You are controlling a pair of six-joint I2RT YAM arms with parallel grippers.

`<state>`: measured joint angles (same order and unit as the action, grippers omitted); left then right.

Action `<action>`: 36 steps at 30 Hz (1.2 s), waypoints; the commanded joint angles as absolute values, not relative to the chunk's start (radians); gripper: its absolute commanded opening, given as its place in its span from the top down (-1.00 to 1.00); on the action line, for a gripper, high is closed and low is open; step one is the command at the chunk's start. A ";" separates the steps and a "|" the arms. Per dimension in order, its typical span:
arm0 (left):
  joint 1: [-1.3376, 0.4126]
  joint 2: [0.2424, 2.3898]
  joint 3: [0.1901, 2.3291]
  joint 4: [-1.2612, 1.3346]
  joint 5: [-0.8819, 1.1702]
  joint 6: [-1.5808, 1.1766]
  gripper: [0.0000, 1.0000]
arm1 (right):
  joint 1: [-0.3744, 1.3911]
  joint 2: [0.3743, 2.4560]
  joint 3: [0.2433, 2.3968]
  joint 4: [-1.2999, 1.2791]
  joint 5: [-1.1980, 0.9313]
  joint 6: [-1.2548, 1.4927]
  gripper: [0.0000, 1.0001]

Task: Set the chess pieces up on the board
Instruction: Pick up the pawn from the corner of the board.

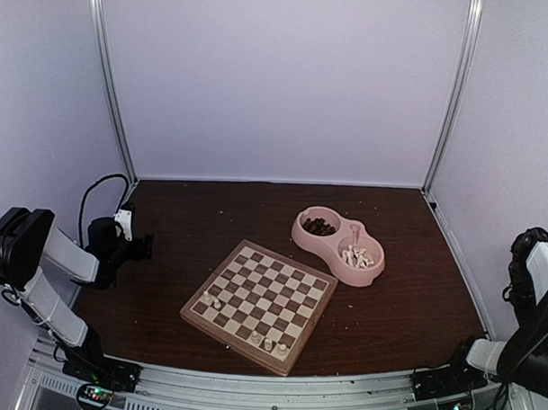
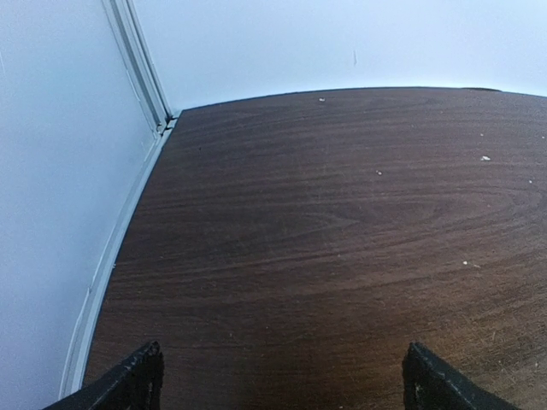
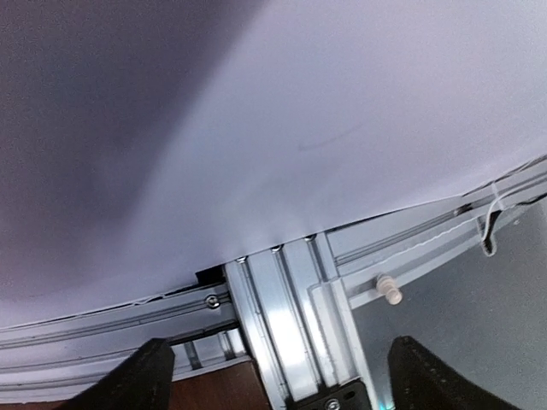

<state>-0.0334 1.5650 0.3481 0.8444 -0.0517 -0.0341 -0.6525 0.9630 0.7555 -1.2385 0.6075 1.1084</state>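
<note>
Pale lilac walls enclose a dark wood bench (image 1: 211, 212), on which the board (image 1: 262, 290) lies turned at an angle, low in the centre of the overhead view. About 5 chess pieces (image 1: 268, 343) can be made out on it: 3 along its lowest edge and 2 near its left corner. More cream pieces are heaped in the right compartment of a pink bowl (image 1: 337, 252) just up and right of the board, and dark pieces (image 1: 319, 227) fill the other compartment.

The left fingers (image 2: 128, 384) are spread wide over bare bench at the left edge, and nothing is held. The right fingers (image 3: 145, 380) are likewise parted and empty, aimed at the wall and a metal frame (image 3: 282, 307).

Trouble is most likely at the bowl. Because the pieces are tiny and piled, 2 could be pinched together, or 1 squeezed out sideways. Standing pieces could be toppled when a neighbour is set down. The board could be nudged if it is brushed, and squares then misjudged.
</note>
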 commanded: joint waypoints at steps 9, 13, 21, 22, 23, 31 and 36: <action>-0.025 1.568 0.359 0.876 -0.049 -0.028 -0.95 | -0.649 1.082 0.878 -1.314 0.652 1.209 -1.00; -0.025 1.568 0.358 0.876 -0.049 -0.029 -0.95 | -0.649 0.883 0.818 -1.354 0.713 1.220 -1.00; -0.025 1.569 0.358 0.876 -0.048 -0.028 -0.95 | -0.647 0.872 0.826 -1.506 0.670 1.312 -1.00; -0.025 1.568 0.358 0.876 -0.048 -0.028 -0.95 | -0.647 0.840 0.798 -1.479 0.669 1.322 -1.00; -0.025 1.568 0.359 0.877 -0.048 -0.028 -0.95 | -0.648 0.806 0.775 -1.460 0.672 1.332 -1.00; -0.025 1.568 0.359 0.878 -0.048 -0.028 -0.95 | -0.649 0.774 0.768 -1.470 0.665 1.376 -1.00; -0.025 1.569 0.359 0.876 -0.048 -0.028 -0.95 | -0.649 0.807 0.778 -1.494 0.681 1.420 -1.00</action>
<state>-0.0334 1.5650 0.3481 0.8444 -0.0509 -0.0341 -0.6468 0.7921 0.7570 -1.4208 0.6174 1.2739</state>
